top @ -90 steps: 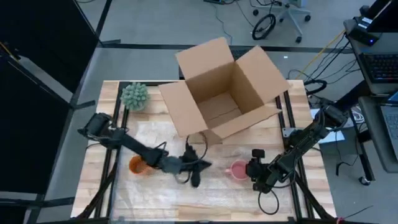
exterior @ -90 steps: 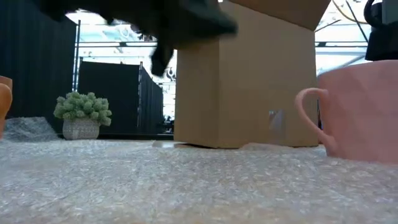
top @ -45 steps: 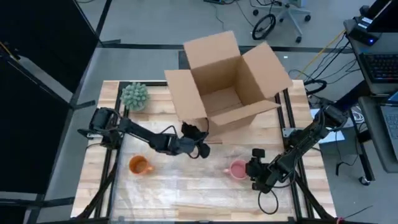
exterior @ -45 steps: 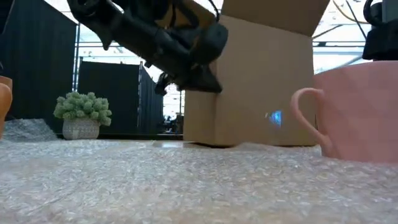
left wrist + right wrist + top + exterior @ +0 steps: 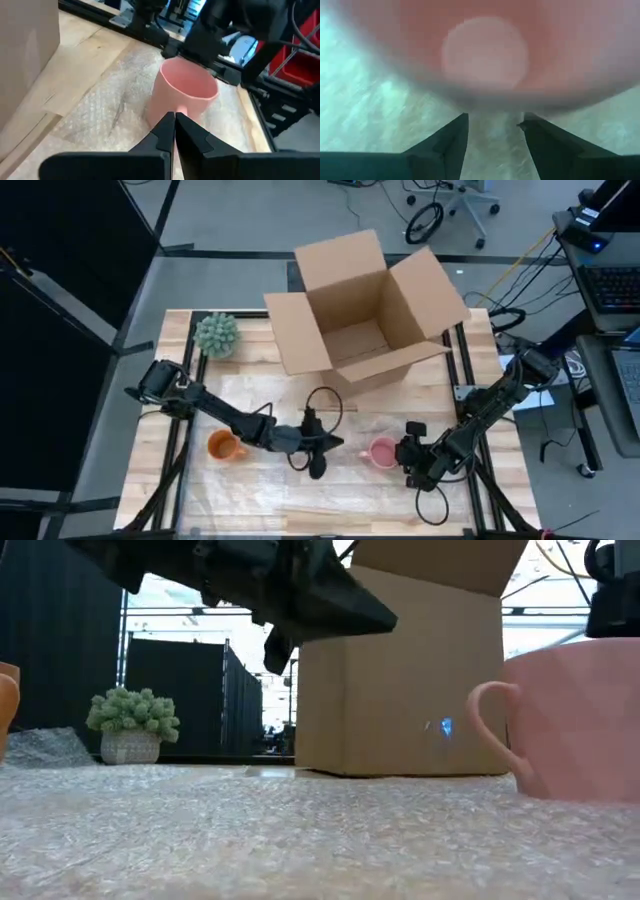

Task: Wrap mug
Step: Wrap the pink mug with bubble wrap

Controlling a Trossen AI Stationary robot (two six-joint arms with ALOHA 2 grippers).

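High view, left to right: a potted succulent [image 5: 216, 334] stands near the table's far-left corner, and an orange mug [image 5: 223, 446] sits on the bubble wrap [image 5: 260, 485] that covers the wooden table [image 5: 176, 330]. The left gripper [image 5: 318, 452] hangs over the wrap at mid-table; half a second earlier it lay up against the cardboard box [image 5: 360, 310], and it has now swung back toward the near edge, roughly where it was a second ago. The box, shifted away from the arms over that second, sits unchanged with its flaps open. The left wrist view shows the fingers pressed together, holding nothing, aimed at the pink mug [image 5: 382, 451]. This mug stands upright on the wrap, right of centre, handle toward the left arm. The right gripper [image 5: 404, 456] sits just beside the mug's right side, fingers spread, with the mug blurred close in front of them in its wrist view. Judged from this, the box has been cleared aside and wrapping has not yet begun; no sheet edge is lifted. No brand, label or legible writing appears.
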